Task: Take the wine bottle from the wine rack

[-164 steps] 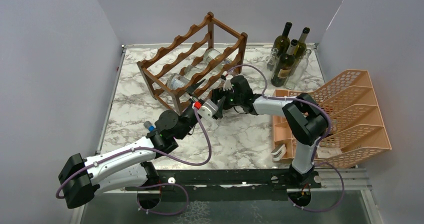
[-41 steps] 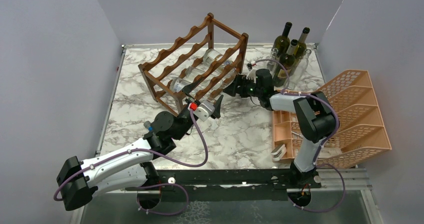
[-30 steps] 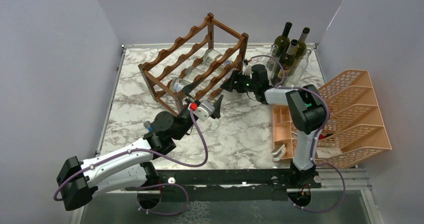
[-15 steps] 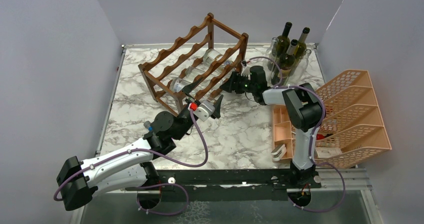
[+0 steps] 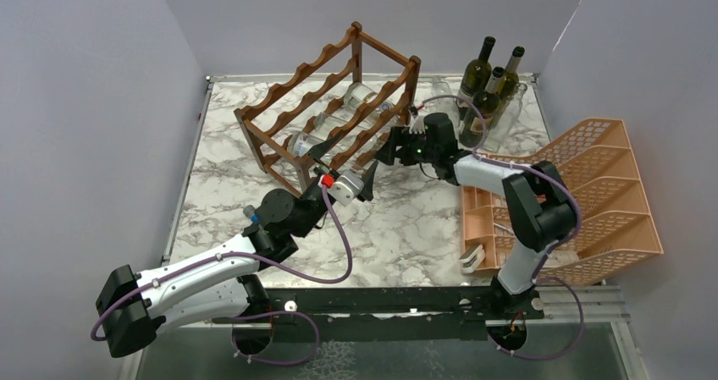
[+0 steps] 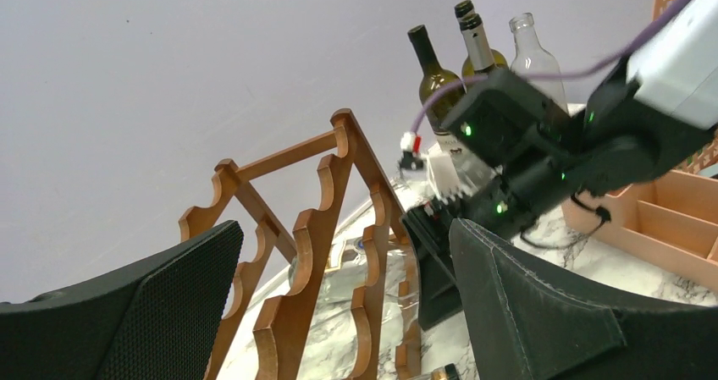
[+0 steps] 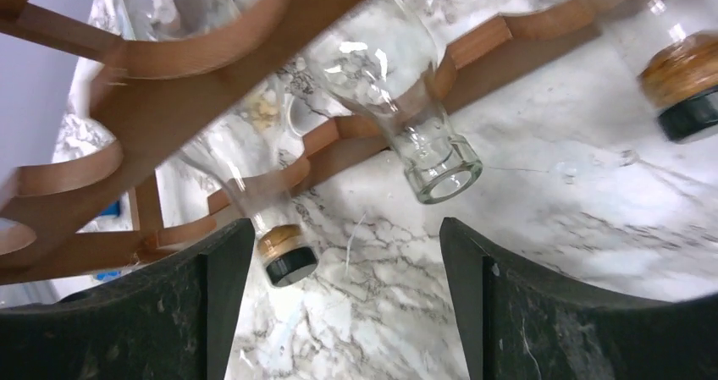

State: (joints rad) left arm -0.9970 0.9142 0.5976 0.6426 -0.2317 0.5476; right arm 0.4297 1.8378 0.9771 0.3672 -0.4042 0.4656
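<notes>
The right gripper [image 7: 343, 228] is held wide open with nothing between its fingers. It is pointed at the side of the wine rack [image 7: 152, 58] that faces the arms, near it but not seen to touch it. Ahead of the gap, two clear glass necks are seen poking out past the lower rail. One is an uncapped bottle [image 7: 423, 143], its open mouth nearer the finger at the right of that view. The other is a capped bottle [image 7: 284, 257] with a cork-coloured band and a dark cap, just beside the other finger. Both bottles lie on the rack. A third banded, dark-tipped shape is seen blurred at the right edge, and what it belongs to cannot be told. The left gripper [image 5: 348, 165] is likewise spread open and empty, and it is raised just beside the near corner post of the rack. One rack is counted, of dark brown wood, with three tiers of scalloped rails, set at an angle on the marble table [image 5: 406, 228]. Clear glass is seen inside it from above, but the number of bottles there cannot be counted with certainty. In the far right corner three dark green bottles [image 5: 483, 105] are stood upright together, with at least one clear upright bottle [image 6: 533, 54] among them. One orange plastic organiser [image 5: 593, 185] is placed along the right edge of the table.
</notes>
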